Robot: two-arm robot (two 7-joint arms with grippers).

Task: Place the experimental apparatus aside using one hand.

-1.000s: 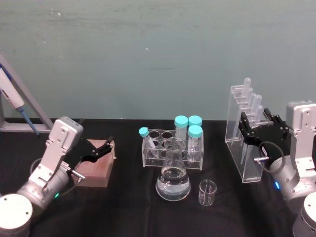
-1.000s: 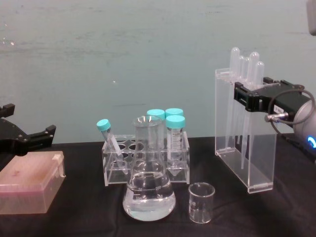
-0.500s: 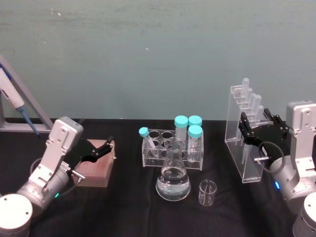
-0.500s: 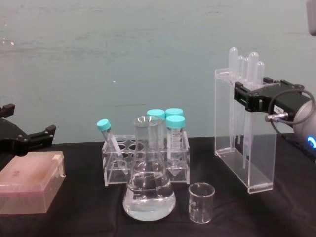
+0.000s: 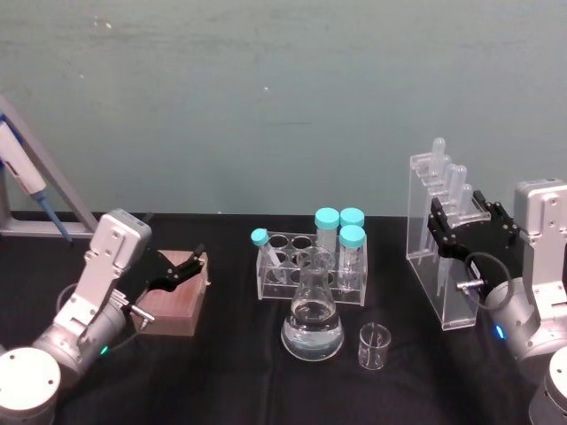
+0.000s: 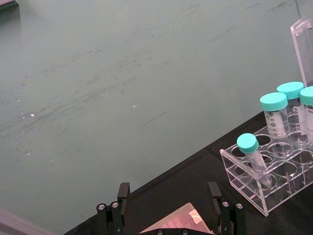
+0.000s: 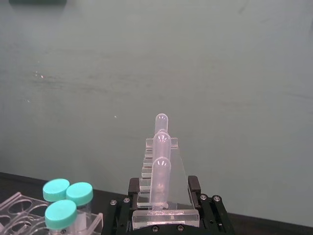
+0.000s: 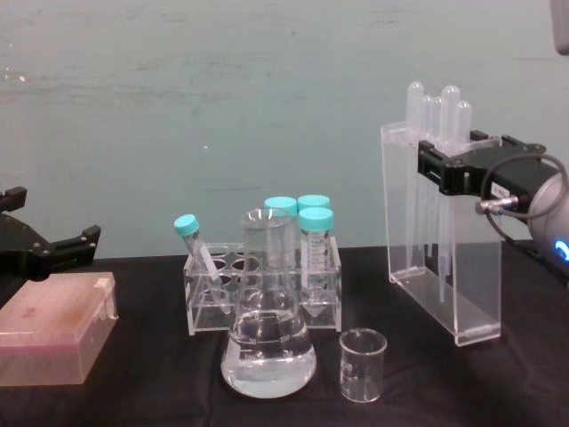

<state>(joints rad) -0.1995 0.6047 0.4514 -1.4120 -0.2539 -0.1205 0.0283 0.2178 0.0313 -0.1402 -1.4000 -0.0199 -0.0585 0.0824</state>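
One piece of the apparatus is in hand: the right gripper (image 5: 456, 221) has its jaws closed across the narrow top of the tall acrylic pipette stand (image 5: 434, 274). The stand is upright at the right side of the desk (image 5: 230, 372), with its pipettes rising between the jaws. I cannot tell whether its base rests on the desk. The conical flask (image 5: 312, 328) and small beaker (image 5: 373, 345) sit at centre front, to the stand's left. The left gripper (image 5: 190, 266) hangs with its jaws apart over the tip box (image 5: 177, 301).
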